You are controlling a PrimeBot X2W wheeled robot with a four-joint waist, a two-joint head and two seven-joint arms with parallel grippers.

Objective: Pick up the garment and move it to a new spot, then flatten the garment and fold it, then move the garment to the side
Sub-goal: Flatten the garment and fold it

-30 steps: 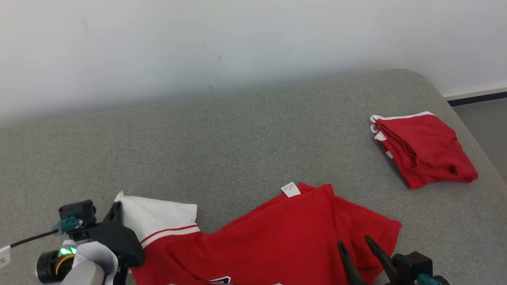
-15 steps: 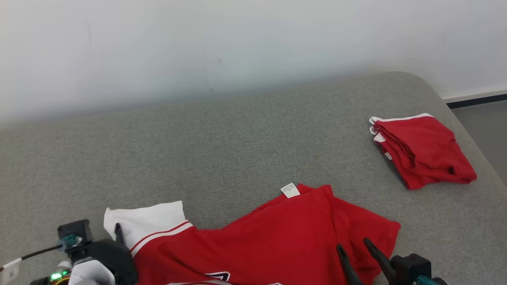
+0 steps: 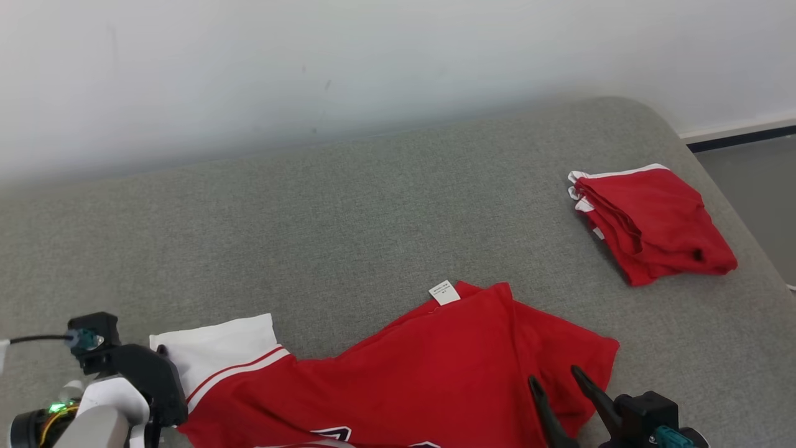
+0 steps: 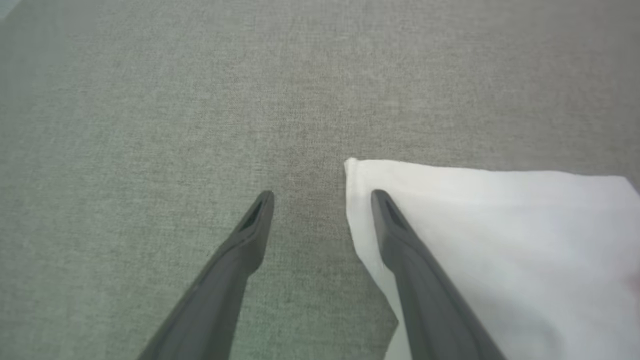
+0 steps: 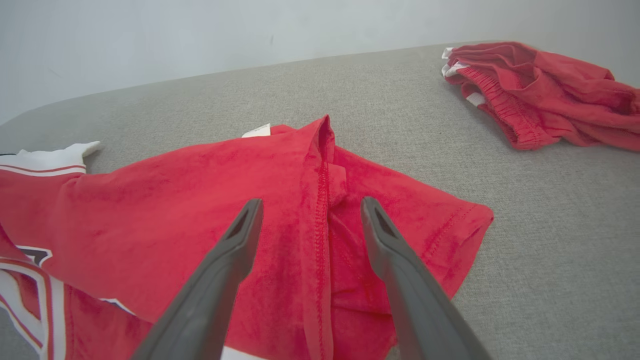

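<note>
A red garment (image 3: 435, 367) with a white sleeve (image 3: 217, 345) lies spread along the near edge of the grey padded surface (image 3: 373, 205); a white label sticks out at its top edge. My left gripper (image 4: 322, 197) is open at the sleeve's (image 4: 500, 240) outer corner, one finger over the white cloth and the other over bare grey fabric, holding nothing. My right gripper (image 3: 555, 374) stands open just above the garment's right part (image 5: 320, 210), its fingers on either side of a raised seam fold, with no cloth pinched.
A second red garment (image 3: 653, 221), folded, with white trim, lies at the far right near the surface's rounded corner. A pale wall runs behind the surface. Floor (image 3: 758, 174) shows past the right edge.
My left gripper has opened and let go of the white sleeve, which has dropped flat and further left. The left arm has drawn back toward the lower left. The head camera shifted slightly.
</note>
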